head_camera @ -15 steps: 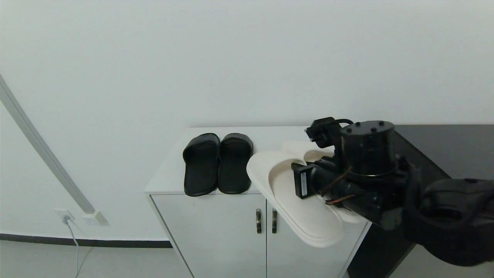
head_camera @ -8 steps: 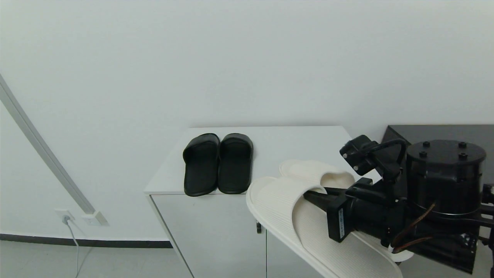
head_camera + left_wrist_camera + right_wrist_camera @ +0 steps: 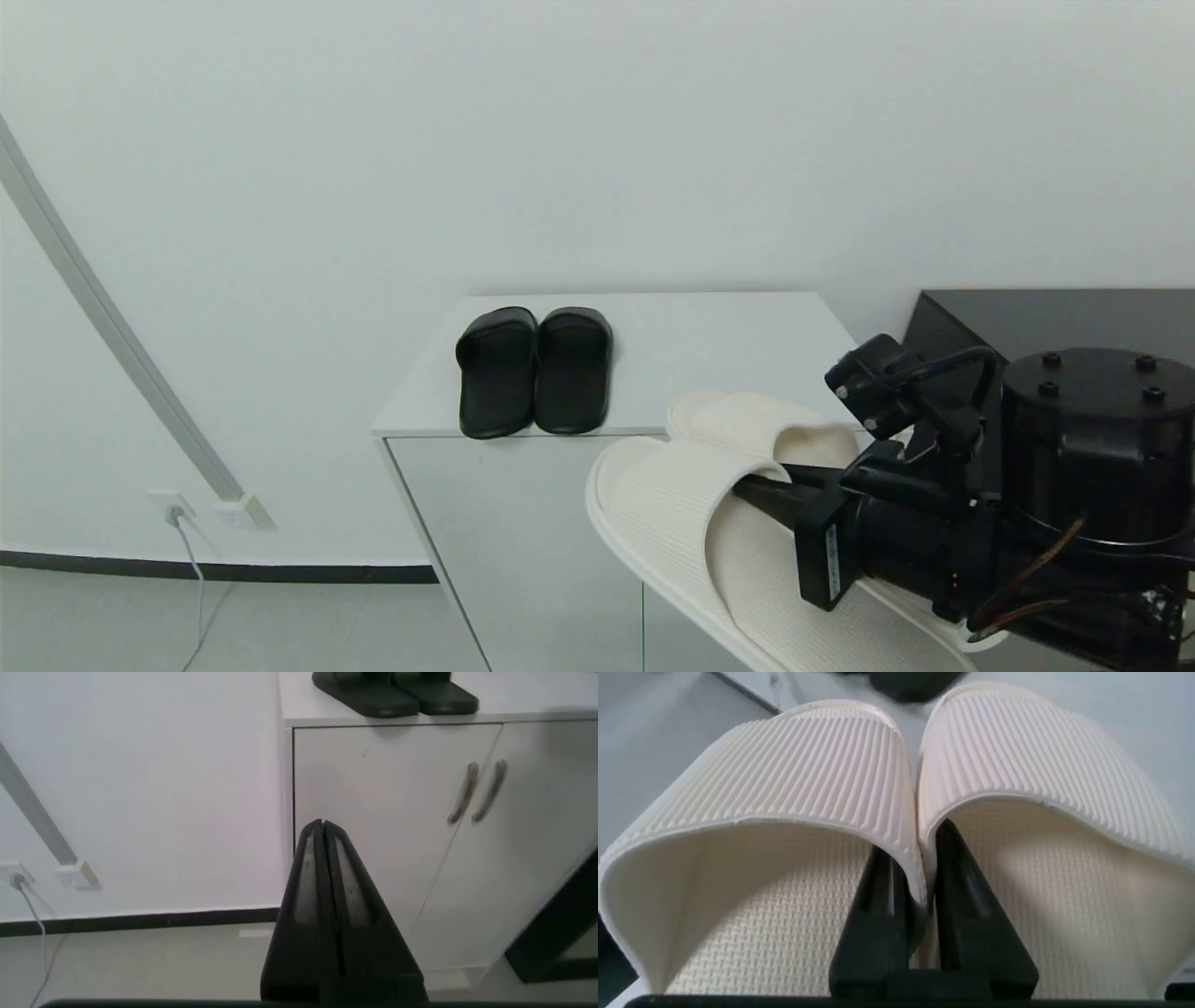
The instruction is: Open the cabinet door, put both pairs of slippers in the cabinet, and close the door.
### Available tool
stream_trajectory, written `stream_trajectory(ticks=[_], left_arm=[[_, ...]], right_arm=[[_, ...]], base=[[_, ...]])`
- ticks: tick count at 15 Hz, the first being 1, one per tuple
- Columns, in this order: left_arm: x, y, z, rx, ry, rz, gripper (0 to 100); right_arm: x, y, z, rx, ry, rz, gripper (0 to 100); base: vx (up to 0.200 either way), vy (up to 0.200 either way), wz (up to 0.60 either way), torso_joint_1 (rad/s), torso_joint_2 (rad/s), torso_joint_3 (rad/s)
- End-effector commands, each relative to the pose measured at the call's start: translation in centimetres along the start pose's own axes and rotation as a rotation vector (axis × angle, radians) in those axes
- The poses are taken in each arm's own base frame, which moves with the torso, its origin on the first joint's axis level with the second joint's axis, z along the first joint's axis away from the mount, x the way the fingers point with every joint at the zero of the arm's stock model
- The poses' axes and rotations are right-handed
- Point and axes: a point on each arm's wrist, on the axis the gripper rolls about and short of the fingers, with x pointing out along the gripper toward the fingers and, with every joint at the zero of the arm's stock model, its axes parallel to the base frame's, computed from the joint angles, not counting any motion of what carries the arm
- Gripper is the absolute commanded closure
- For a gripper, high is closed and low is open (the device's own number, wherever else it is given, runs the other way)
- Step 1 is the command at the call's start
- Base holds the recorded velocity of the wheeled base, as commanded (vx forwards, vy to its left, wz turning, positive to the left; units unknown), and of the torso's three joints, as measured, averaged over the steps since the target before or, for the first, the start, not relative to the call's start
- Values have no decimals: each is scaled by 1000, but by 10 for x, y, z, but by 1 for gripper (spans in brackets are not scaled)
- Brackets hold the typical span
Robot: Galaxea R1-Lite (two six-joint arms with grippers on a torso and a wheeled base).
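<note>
A pair of black slippers (image 3: 534,371) (image 3: 392,686) lies side by side on top of the white cabinet (image 3: 728,341), near its front left edge. Both cabinet doors are closed, and their two handles (image 3: 476,791) meet at the middle. My right gripper (image 3: 752,487) (image 3: 915,873) is shut on the pair of white slippers (image 3: 691,504) (image 3: 831,793), pinching the two inner strap walls together. It holds them in the air in front of the cabinet's right door. My left gripper (image 3: 322,833) hangs low before the cabinet's left door, shut with nothing in it.
A black counter (image 3: 1055,317) adjoins the cabinet on the right. On the left wall are a slanted conduit (image 3: 93,308) and a socket with a hanging cable (image 3: 173,511). Bare floor lies in front of the cabinet.
My right gripper carried the white slippers toward me at about the same height. The head view has since shifted, and the cabinet now looks slightly farther away.
</note>
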Motion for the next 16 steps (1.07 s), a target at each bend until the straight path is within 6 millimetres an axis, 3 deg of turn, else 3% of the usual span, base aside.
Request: stream_trajectory(ticks=[1,13,16], left_arm=[[0,0,0,0,1,0,100],[0,0,0,0,1,0,100],[0,0,0,0,1,0,100]], right_arm=[[0,0,-2,-8,7,-1,100],[1,-1,-11,-36,18,3,100],[0,1,-11,-37,12,8,100]], base=[[0,0,0,0,0,0],[0,0,0,0,0,0],[0,0,0,-103,260,144]])
